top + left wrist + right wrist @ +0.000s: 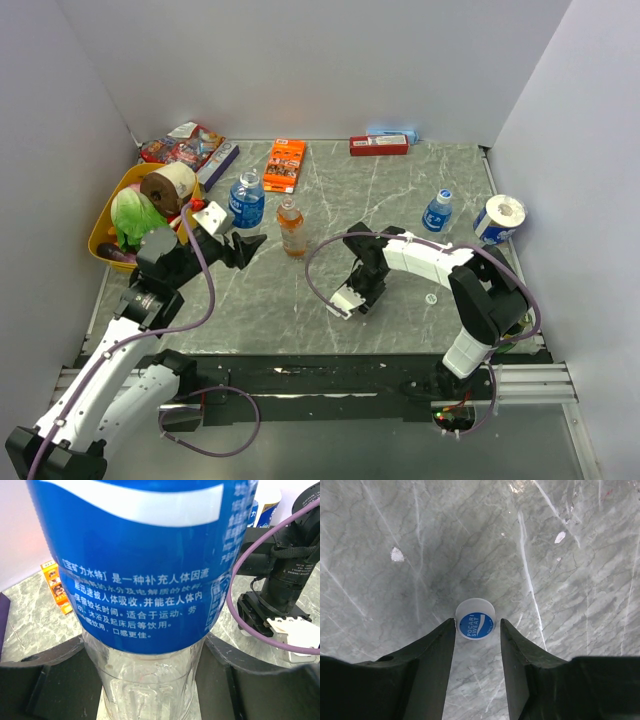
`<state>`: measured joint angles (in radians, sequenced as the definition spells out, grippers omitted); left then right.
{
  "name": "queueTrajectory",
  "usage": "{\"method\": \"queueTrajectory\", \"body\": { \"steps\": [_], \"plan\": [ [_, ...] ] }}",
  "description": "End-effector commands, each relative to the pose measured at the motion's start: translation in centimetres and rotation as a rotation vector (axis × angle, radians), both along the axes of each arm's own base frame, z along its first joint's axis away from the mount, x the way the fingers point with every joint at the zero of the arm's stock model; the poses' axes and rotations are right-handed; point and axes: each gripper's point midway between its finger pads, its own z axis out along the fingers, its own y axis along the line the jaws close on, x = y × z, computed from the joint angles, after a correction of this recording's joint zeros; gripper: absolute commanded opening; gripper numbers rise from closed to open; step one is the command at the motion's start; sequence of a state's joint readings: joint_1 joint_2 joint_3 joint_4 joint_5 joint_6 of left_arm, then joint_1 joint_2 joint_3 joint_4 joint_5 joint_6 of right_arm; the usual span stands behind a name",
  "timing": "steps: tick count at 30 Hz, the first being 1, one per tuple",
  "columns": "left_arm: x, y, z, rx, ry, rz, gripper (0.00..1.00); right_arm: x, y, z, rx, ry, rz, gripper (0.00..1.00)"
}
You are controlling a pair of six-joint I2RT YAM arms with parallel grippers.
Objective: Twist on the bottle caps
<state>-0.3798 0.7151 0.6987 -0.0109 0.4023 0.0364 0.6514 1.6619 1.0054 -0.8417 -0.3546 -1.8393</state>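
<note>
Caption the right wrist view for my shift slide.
Right gripper, open, straddles a white, blue-labelled bottle cap lying on the marble table.

Glossy clear plastic bottle (145, 580), smooth marbled table (570, 580)

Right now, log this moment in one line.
left end effector: shut on blue-label bottle | right end effector: open, cap between its tips, lying on table | stage: cap pickup
</note>
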Motion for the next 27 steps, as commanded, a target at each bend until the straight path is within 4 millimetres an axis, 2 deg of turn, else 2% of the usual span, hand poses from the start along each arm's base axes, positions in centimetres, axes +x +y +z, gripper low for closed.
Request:
{"method": "queueTrajectory", "body": {
  "steps": [1, 10, 14, 17, 18, 19, 21, 22, 24, 26, 27],
  "plan": [
    [-0.1, -0.3, 1.2, -0.032, -0.035, -0.022, 0.01, -0.1, 0.1, -0.7, -0.003, 0.001, -0.014, 0.47],
    [-0.1, -0.4, 1.0, -0.03, -0.034, -0.023, 0.01, -0.1, -0.2, -1.0, -0.019, 0.008, -0.037, 0.42],
    [-0.4, -0.7, 0.5, -0.005, -0.037, -0.055, 0.01, 0.3, 0.3, 0.1, 0.004, -0.005, -0.075, 0.35],
    [-1.1, -1.2, -0.9, 0.064, -0.062, -0.122, 0.01, 1.2, 0.9, 3.4, 0.067, -0.028, -0.151, 0.3],
    [-1.6, -1.5, -1.9, 0.084, -0.056, -0.167, 0.01, 1.1, 1.2, 6.0, 0.117, -0.027, -0.187, 0.3],
    [-1.8, -1.7, -2.9, 0.136, -0.068, -0.197, 0.01, 1.1, 1.2, 7.2, 0.142, -0.026, -0.213, 0.29],
    [-2.5, -2.3, -5.2, 0.187, -0.039, -0.284, 0.01, 0.3, 1.4, 11.5, 0.216, -0.033, -0.247, 0.27],
    [-2.7, -2.5, -5.6, 0.224, -0.071, -0.322, 0.01, 0.1, 1.4, 13.0, 0.246, -0.044, -0.255, 0.27],
    [-3.1, -3.2, -7.0, 0.25, -0.072, -0.393, 0.01, -0.3, 1.6, 17.5, 0.337, -0.091, -0.281, 0.25],
    [-2.8, -3.6, -8.0, 0.273, -0.081, -0.428, 0.01, -1.4, 1.5, 20.6, 0.394, -0.089, -0.319, 0.25],
    [-3.0, -3.9, -8.1, 0.273, -0.088, -0.46, 0.01, -1.3, 1.8, 23.1, 0.443, -0.119, -0.32, 0.25]
  ]
}}
